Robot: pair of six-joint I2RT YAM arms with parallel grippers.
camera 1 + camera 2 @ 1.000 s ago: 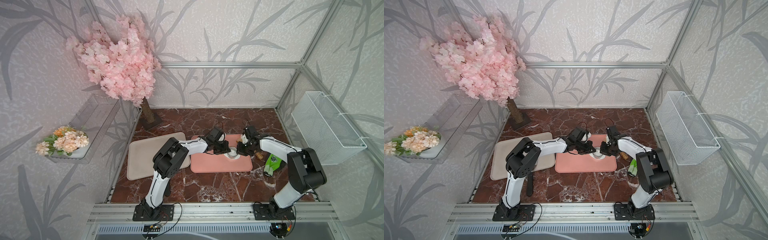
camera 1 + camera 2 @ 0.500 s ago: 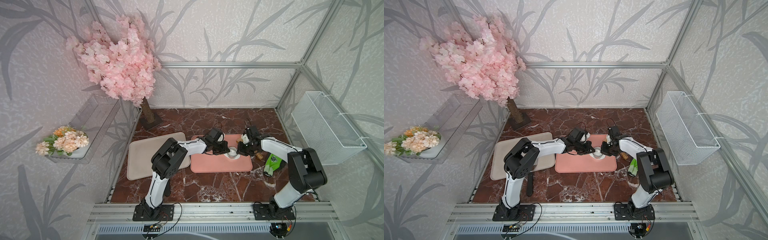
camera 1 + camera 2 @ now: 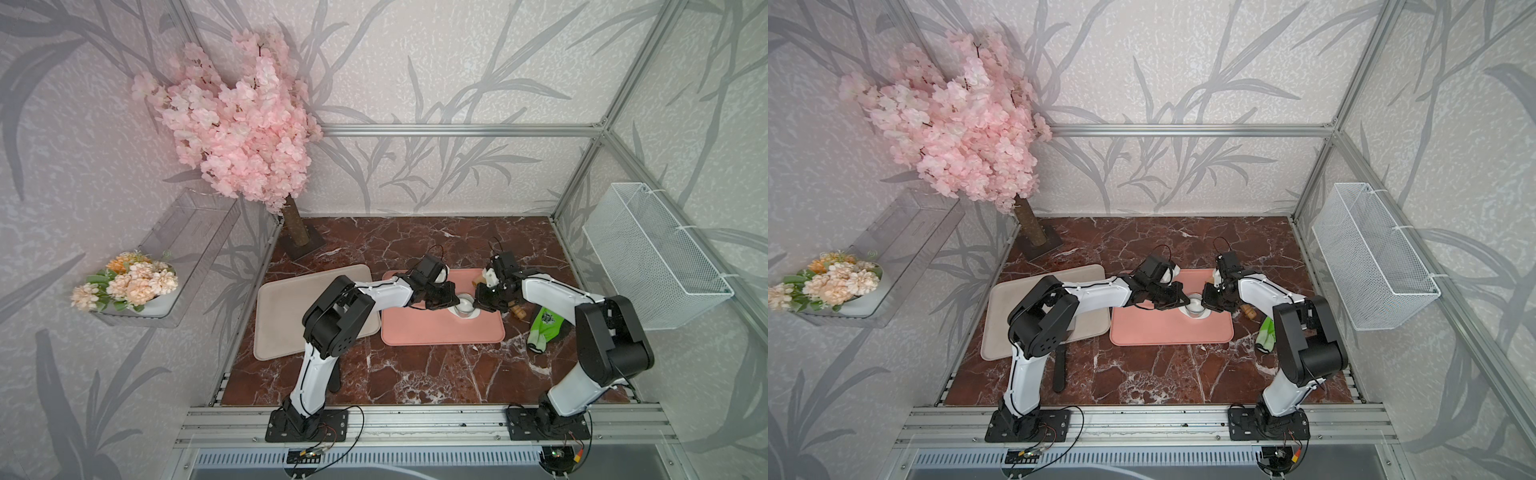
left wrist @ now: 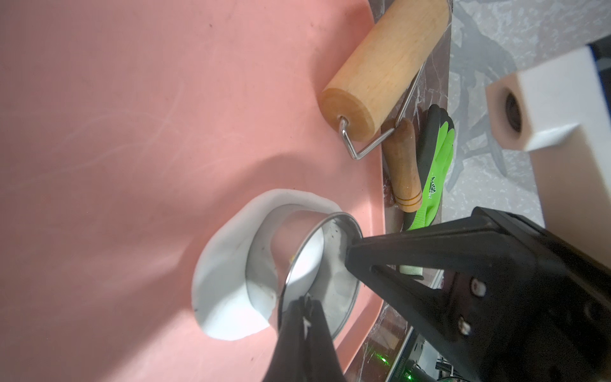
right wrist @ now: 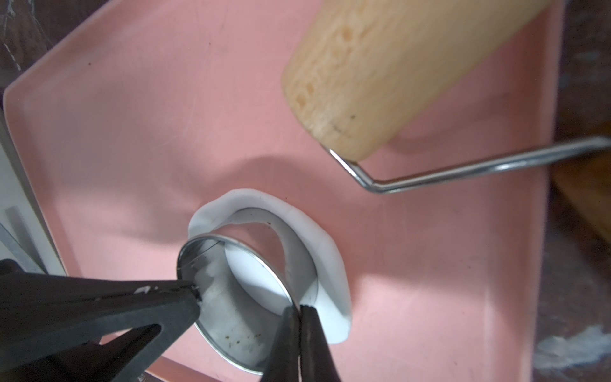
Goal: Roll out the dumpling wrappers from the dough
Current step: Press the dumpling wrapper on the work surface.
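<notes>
The left pincer (image 4: 305, 307) is closed on the thin rim of the ring (image 4: 330, 281). The right pincer (image 5: 299, 314) pinches the same rim on the opposite side. The ring stands upright on the dough (image 4: 224, 274), a thin white sheet whose uneven edge sticks out past the ring's foot, and white shows inside the ring too. Around the ring the pink mat (image 3: 436, 332) lies bare toward the left arm and the front edge. Near the ring but clear of the dough, the roller (image 4: 386, 66) rests at the mat's edge. A green glove (image 4: 436, 158) lies beyond it on the table (image 3: 415, 374).
</notes>
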